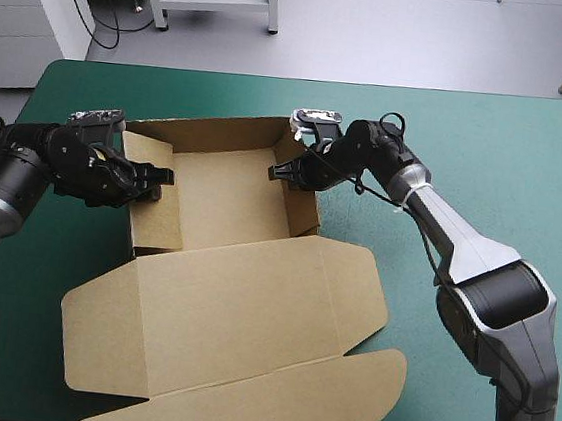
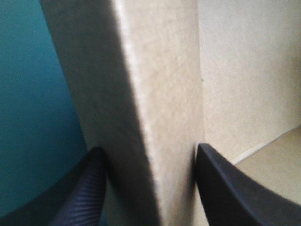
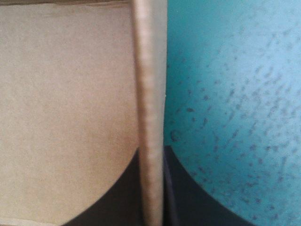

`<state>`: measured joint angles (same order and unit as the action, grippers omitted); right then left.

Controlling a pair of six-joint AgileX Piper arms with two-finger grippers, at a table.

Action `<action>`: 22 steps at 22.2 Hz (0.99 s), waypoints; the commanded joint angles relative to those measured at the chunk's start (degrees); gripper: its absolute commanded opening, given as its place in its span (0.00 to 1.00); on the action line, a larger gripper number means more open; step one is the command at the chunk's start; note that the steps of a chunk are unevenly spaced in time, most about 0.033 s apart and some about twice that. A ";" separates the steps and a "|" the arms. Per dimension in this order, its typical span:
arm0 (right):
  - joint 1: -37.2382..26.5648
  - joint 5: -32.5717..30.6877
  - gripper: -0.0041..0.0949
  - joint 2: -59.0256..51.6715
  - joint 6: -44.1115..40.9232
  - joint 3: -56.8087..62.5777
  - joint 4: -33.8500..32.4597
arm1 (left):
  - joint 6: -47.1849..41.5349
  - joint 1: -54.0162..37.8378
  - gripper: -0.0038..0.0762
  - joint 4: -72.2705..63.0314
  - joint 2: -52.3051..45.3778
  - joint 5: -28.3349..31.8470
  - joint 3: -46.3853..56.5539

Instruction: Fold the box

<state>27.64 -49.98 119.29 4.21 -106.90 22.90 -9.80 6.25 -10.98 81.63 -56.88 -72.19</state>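
- Across the middle of the table in the high view, the brown box (image 1: pixel 227 200) sits as an open tray on the teal-green cover (image 1: pixel 489 142). Its lid (image 1: pixel 240 317) lies flat on the near side. The left gripper (image 1: pixel 160 182) is closing on the left wall (image 1: pixel 159 220), and the right gripper (image 1: pixel 281 173) clamps the right wall (image 1: pixel 301 213).
- Left wrist view: the black fingers (image 2: pixel 89 188) sit on either side of the thick left wall (image 2: pixel 155 94), closing on it. The wall looks doubled over, so I judge that it needs seating firmly toward the tray floor, pressed evenly and without twisting.
- Right wrist view: the right wall (image 3: pixel 149 117) stands edge-on between that claw's fingers, gripped, with the cover on its outer side. Both arms should probably work together, so the tray does not skew or slide.
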 commanded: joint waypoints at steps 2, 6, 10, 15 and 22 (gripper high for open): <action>0.73 0.62 0.02 -4.07 -0.23 -1.76 6.21 | -3.77 0.87 0.32 -1.66 -1.78 3.55 -1.62; 0.73 0.05 0.02 -4.60 -0.23 -1.76 6.21 | -4.46 0.87 0.04 -1.12 -1.78 3.92 -1.62; 0.73 -0.35 0.02 -6.60 -0.23 -1.76 3.85 | -5.16 0.87 0.04 -0.77 -0.28 3.66 -1.89; 0.63 -6.42 0.02 -11.46 -8.34 -1.76 -14.25 | -5.16 6.14 0.04 5.26 8.45 -2.18 -12.16; -1.44 -18.80 0.02 -12.94 -13.04 -1.76 -24.84 | -5.16 11.75 0.04 6.39 22.21 -11.77 -30.71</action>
<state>27.05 -66.30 109.90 -11.13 -106.90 -3.19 -15.82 16.68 -4.24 104.11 -69.34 -97.67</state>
